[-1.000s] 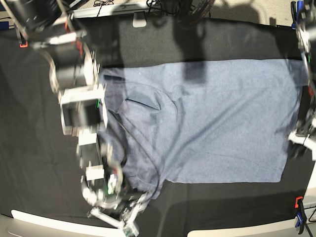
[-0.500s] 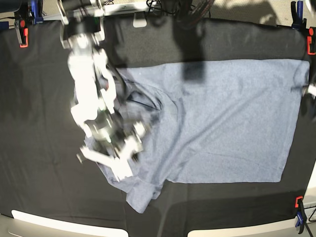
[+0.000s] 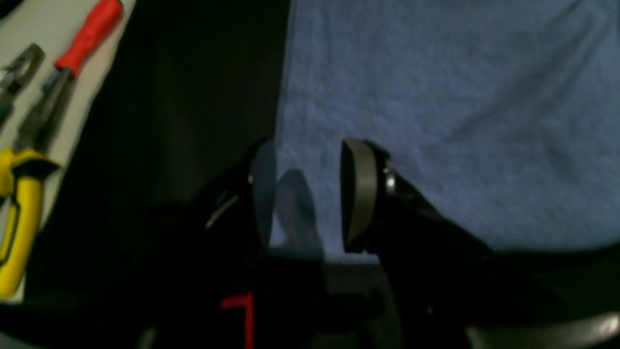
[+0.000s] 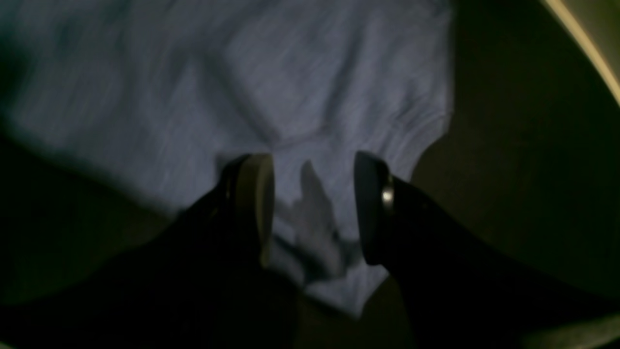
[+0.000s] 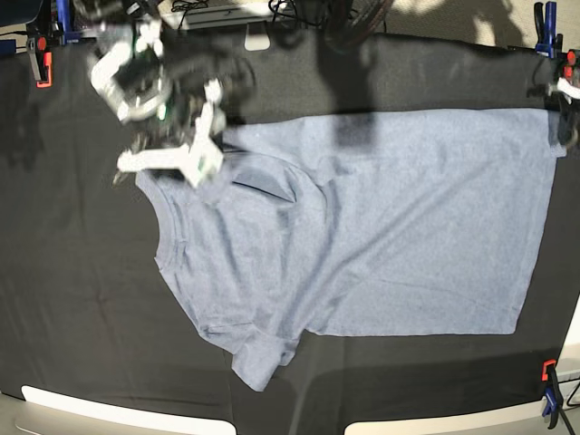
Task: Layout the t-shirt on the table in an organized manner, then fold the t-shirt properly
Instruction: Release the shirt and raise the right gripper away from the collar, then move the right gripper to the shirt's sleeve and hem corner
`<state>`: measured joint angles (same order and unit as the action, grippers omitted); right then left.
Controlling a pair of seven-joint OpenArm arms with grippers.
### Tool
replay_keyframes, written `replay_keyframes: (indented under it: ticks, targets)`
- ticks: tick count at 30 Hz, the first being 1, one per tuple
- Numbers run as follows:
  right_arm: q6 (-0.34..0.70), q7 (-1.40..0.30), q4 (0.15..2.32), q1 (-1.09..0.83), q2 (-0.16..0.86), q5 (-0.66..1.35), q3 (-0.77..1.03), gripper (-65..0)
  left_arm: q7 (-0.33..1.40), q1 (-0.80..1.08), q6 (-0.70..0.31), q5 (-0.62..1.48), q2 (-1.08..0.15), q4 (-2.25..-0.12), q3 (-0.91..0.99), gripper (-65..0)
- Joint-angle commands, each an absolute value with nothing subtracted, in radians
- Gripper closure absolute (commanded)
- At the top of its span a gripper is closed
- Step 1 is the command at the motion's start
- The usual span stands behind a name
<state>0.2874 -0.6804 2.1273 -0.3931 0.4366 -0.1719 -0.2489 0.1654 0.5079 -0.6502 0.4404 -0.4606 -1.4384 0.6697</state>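
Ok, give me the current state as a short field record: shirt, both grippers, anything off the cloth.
shirt: t-shirt spread flat on the table, collar toward the base view's left, hem toward its right
sleeves: near sleeve lies out; far one is folded onto the body with a crease
left gripper: left gripper open, empty, over the shirt's edge
right gripper: right gripper open, empty, above the collar end, blurred
off cloth: pliers with yellow and red handles beside the table
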Motion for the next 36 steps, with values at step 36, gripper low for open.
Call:
replay_keyframes:
  ticks: [36]
  targets:
    - [0.318,-0.670,1.778,-0.244,0.629,-0.315,-0.428,-24.8,-0.330,0.610,-0.698,-0.447,-0.713,-1.454,0.421,-20.2]
